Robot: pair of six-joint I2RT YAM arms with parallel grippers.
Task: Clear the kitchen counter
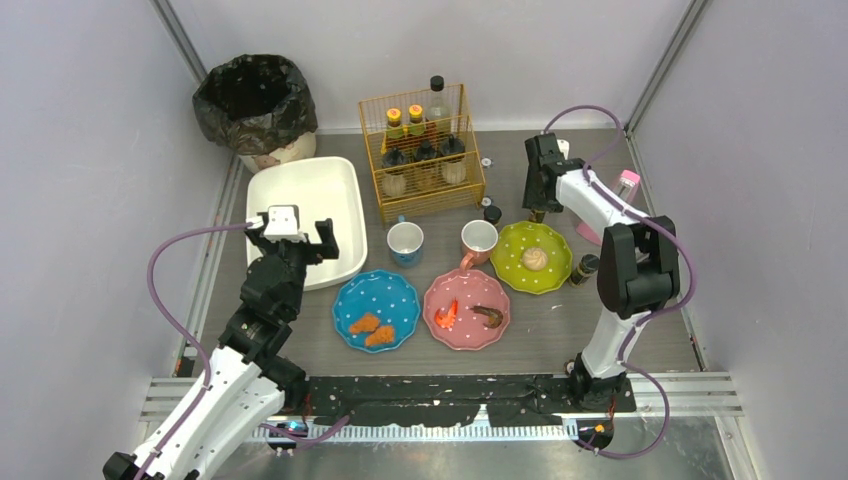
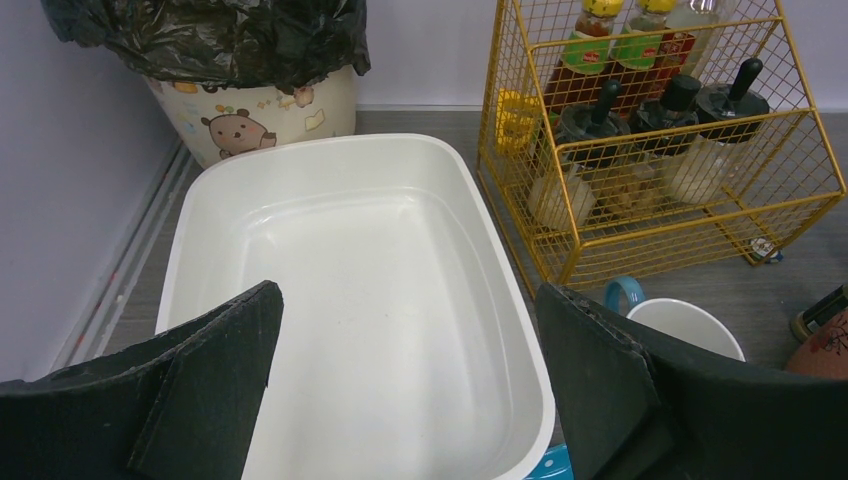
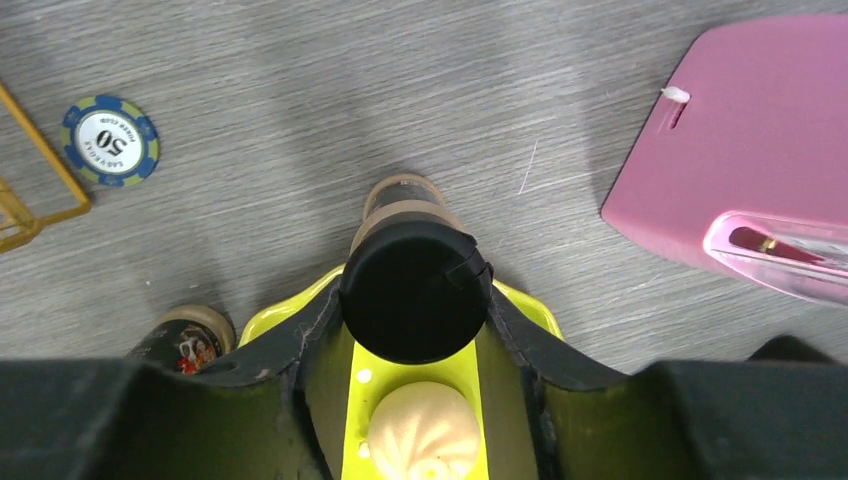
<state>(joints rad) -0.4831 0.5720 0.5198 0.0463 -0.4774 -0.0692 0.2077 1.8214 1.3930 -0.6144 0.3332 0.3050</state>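
R gripper (image 3: 415, 325) clamped on black-capped bottle (image 3: 415, 300) by green plate (image 1: 508, 268); L gripper (image 2: 410, 375) spread wide over white tub (image 2: 330, 148).

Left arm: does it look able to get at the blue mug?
Probably yes. The left gripper is open and empty over the white tub, and the blue mug stands just beyond the tub's right rim with nothing between; the yellow rack sits behind it.
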